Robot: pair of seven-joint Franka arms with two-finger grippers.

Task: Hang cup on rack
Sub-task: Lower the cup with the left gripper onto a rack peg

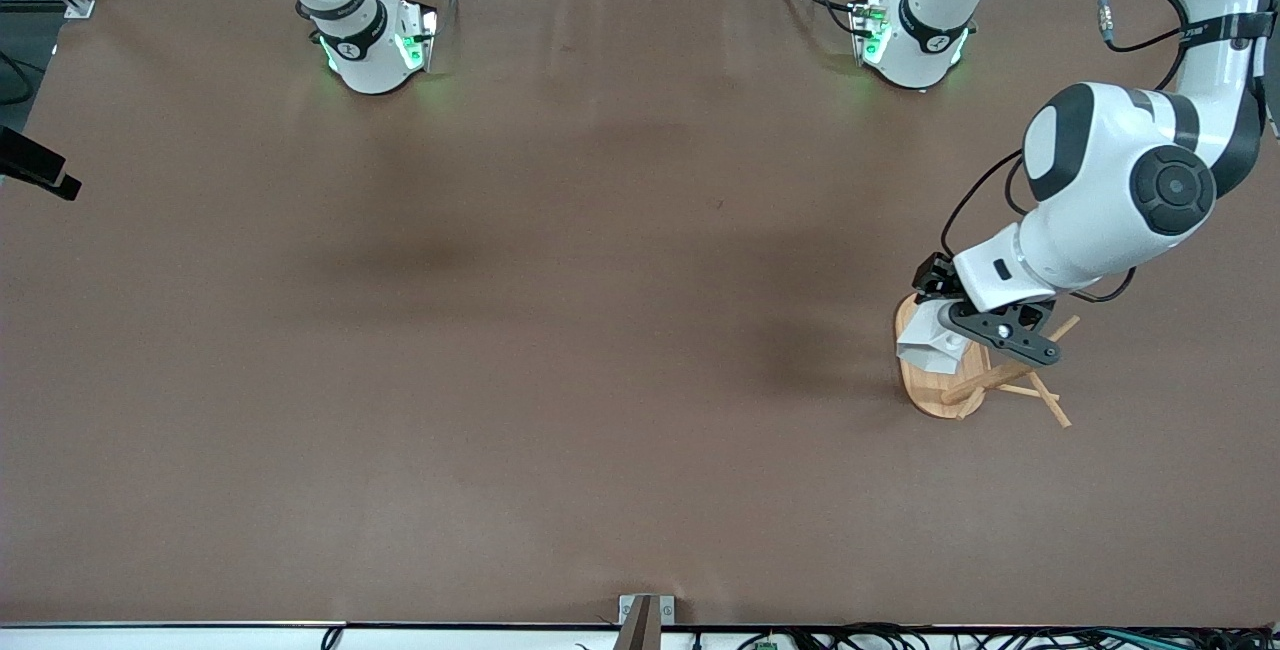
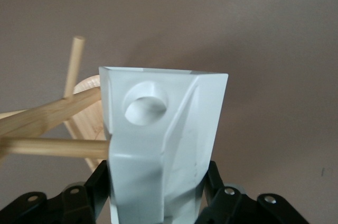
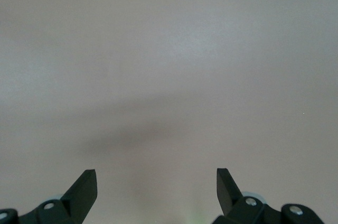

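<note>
White cup (image 2: 163,145) clenched in our left gripper (image 1: 985,325) hangs over the bamboo rack (image 1: 940,395), its handle hole turned toward a peg at nine o'clock for threading, we judge, while our right gripper (image 3: 157,189) waits spread, empty.

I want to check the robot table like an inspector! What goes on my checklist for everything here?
Surface: brown table, bare apart from the rack.
Job's things: white cup held over the rack's base; bamboo rack at the left arm's end of the table. A peg meets the cup's side; cup not hung yet.
Clutter: nothing seen.
End effectors: left end effector shut on the cup; right end effector open, empty, waiting over bare table.
Cables: black cables on the left arm; more along the table's near edge.
Surroundings: grey floor past the bases.
</note>
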